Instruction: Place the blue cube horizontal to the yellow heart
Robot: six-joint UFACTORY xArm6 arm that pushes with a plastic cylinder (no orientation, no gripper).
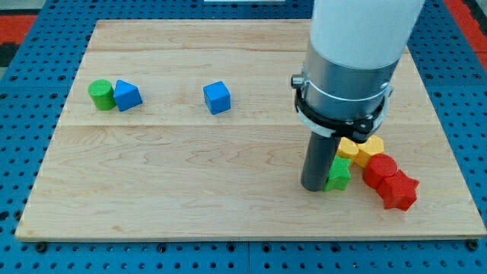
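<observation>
A blue cube (217, 97) sits on the wooden board (190, 190) at the upper middle. A second blue block (127, 95), angular in shape, lies at the upper left, touching a green cylinder (100, 94). Two yellow blocks (361, 148) lie at the right, partly hidden behind my arm; I cannot tell which of them is the heart. My tip (313, 187) rests on the board at the right, touching the left side of a green block (339, 173), far to the right of the blue cube and below it.
Two red blocks (380, 169) (400, 192) lie right of the green block, in one cluster with the yellow ones. My thick arm body (350, 61) covers the upper right of the board. A blue pegboard (23, 152) surrounds the board.
</observation>
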